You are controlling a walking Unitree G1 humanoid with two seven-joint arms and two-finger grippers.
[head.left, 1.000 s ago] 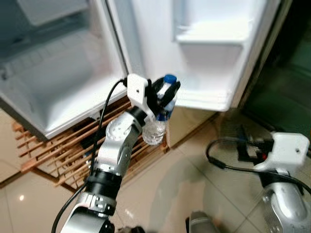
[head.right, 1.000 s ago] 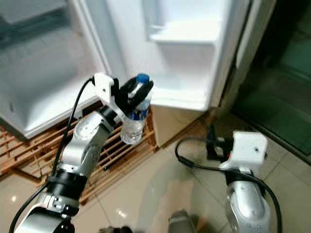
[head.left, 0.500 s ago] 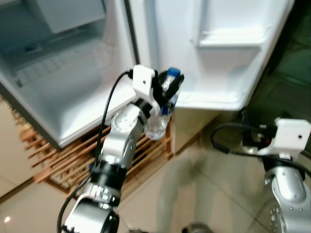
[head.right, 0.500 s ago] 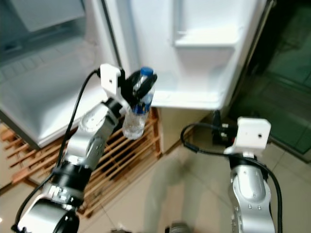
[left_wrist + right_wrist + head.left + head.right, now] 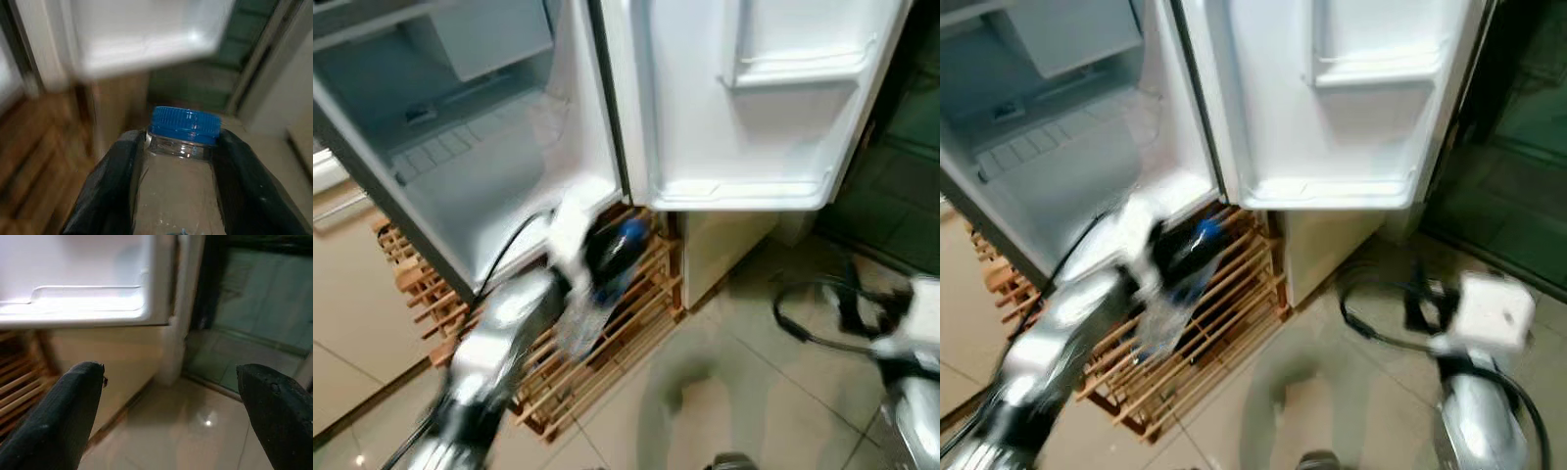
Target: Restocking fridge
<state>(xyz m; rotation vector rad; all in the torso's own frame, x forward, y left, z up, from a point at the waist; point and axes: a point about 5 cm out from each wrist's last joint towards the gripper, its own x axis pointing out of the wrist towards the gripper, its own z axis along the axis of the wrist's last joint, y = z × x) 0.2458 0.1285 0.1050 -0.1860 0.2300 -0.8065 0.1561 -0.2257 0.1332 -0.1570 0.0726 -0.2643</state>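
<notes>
A clear plastic bottle with a blue cap (image 5: 183, 128) is squeezed between the two black fingers (image 5: 115, 188) of the left gripper (image 5: 178, 183), just under the cap. It is held in front of the slatted wooden rack (image 5: 607, 333), below the open white fridge door (image 5: 744, 108), though the head views are blurred here. The right gripper (image 5: 171, 416) is spread wide with nothing in it, low over the shiny tiled floor (image 5: 186, 435).

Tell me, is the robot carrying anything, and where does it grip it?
The left gripper holds a clear water bottle by its neck, just under the blue cap. The right gripper is open, holding nothing.
</notes>
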